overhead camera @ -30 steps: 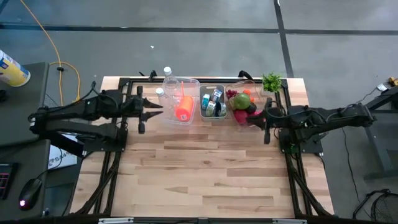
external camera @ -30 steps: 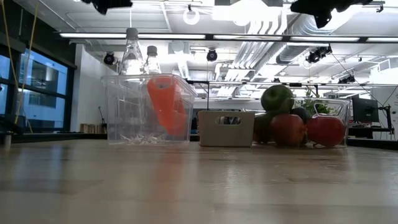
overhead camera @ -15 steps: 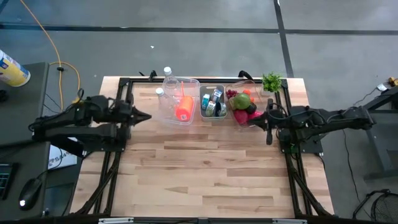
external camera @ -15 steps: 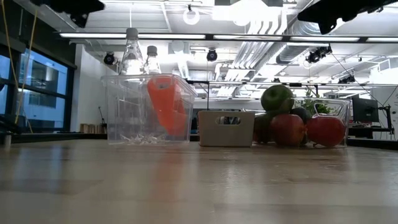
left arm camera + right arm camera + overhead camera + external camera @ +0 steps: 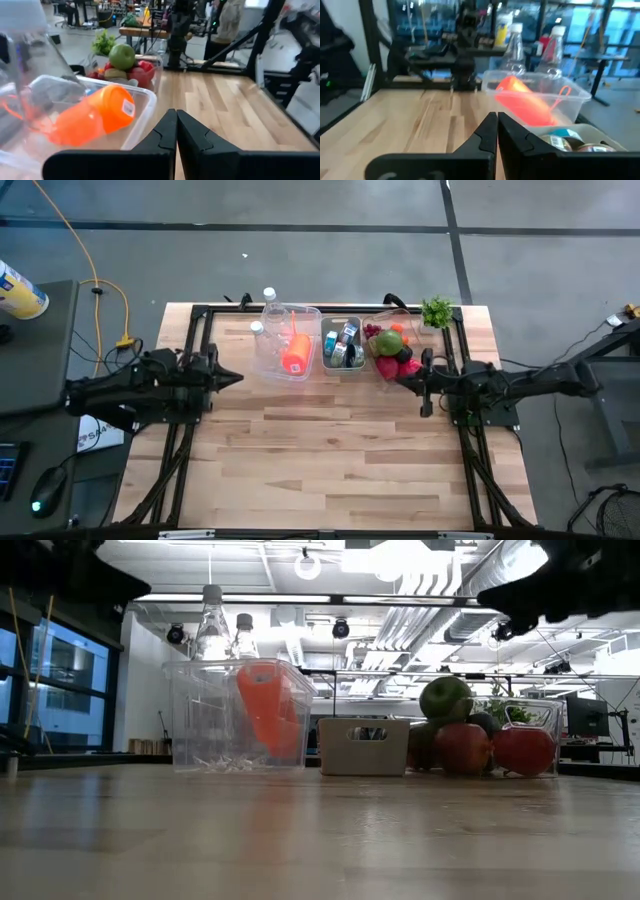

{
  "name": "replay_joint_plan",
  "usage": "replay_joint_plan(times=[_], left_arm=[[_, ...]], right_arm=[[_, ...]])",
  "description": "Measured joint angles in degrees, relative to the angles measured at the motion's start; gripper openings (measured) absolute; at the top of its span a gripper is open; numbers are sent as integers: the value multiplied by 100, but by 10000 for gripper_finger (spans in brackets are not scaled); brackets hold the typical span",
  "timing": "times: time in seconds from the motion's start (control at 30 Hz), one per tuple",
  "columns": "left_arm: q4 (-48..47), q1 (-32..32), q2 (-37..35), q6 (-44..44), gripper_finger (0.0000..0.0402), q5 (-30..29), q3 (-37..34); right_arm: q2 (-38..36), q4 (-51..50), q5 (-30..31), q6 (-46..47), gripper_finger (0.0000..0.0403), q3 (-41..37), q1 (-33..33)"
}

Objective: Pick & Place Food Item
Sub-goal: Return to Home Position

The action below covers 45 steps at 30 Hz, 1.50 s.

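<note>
Shows left gripper (image 5: 237, 377) pinched together toward the table's (image 5: 330, 450) left edge, right gripper (image 5: 399, 380) pinched together toward its right edge, orange water bottle (image 5: 293, 356) in left transparent bin (image 5: 312, 313).

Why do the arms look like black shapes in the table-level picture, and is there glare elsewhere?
Low view: bright ceiling lights behind leave the left arm and right arm as dark silhouettes; the table faintly mirrors the orange bottle. High view: even light, no strong glare. Right wrist view: bright windows behind the clear bottles.
</note>
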Motion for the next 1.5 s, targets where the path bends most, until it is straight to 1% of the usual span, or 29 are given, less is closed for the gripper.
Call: replay_joint_plan(times=[0.07,0.13,0.27,0.43,0.6,0.77,0.93,1.07,1.17,1.37,1.5], left_arm=[[213,0,-154,-100,1,123,-238],[438,0,-299,-153,1,256,-501],[844,-2,-560,-275,1,290,-1020],[1450,-2,-561,-369,1,292,-1568],[2126,-2,-561,-375,1,355,-1965],[2133,-2,-561,-368,1,397,-1971],[2097,-2,-561,-509,1,395,-1983],[2066,-2,-561,-671,1,395,-1991],[2057,-2,-561,-714,1,409,-1992],[2059,-2,-561,-712,1,417,-1995],[2063,-2,-561,-712,1,419,-1998]], right_arm=[[-75,454,-49,7,1,-288,-108],[-122,848,-233,-9,1,-513,-229],[-140,1382,-505,11,1,-826,-489],[-135,1384,-1036,72,1,-1005,-732],[-135,1205,-1370,466,1,-1007,-875],[-133,975,-1315,691,1,-1010,-872],[-208,932,-1395,791,1,-1007,-853],[-412,341,-1611,790,1,-871,-740],[-663,58,-1631,792,1,-772,-651],[-1296,-90,-1657,785,1,-760,-438],[-1834,-660,-1661,739,1,-758,-277]])
